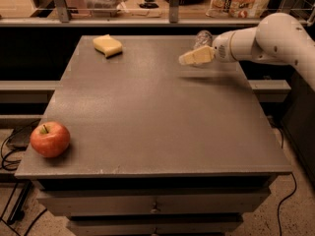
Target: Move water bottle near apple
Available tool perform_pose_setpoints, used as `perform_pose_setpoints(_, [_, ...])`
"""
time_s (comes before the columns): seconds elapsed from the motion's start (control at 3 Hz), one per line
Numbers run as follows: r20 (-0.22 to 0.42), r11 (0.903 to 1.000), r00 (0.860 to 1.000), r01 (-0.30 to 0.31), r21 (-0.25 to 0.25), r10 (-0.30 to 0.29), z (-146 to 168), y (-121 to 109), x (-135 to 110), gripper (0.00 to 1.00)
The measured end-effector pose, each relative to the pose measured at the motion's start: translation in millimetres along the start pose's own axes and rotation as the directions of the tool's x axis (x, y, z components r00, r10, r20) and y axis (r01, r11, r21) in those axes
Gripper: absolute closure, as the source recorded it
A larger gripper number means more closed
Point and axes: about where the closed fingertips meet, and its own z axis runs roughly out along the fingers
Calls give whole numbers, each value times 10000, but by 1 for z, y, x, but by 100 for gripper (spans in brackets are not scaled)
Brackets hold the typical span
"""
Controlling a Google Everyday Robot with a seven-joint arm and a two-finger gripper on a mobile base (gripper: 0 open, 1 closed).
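The water bottle (202, 37) lies at the table's (157, 117) far edge, just behind the gripper (187, 59) and partly hidden by it; whether they touch cannot be told. The gripper hovers low over the far part of the tabletop, and I cannot tell whether it is spread or closed. The apple (49, 139) sits well apart from the gripper, at the near corner diagonally across. A yellow sponge (108, 45) lies beyond the gripper's tip, along the far edge.

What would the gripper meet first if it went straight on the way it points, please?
Likely only the table: the gripper, above its far right part, points left, along a line passing in front of the sponge; depth is unclear.
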Motion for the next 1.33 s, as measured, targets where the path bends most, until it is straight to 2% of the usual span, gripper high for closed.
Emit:
perform_pose_setpoints(0.33, [400, 9980, 9972, -631, 48, 628, 21, -8, -3, 0])
perform_pose_setpoints(0.67, [384, 9921, 9917, -1233, 246, 1223, 43, -19, 1, 3])
perform_pose_setpoints(1.0, [220, 9878, 9887, -1494, 446, 1485, 50, -25, 6, 26])
perform_pose_setpoints(1.33, [85, 9834, 9853, -1706, 616, 1704, 56, -31, 11, 72])
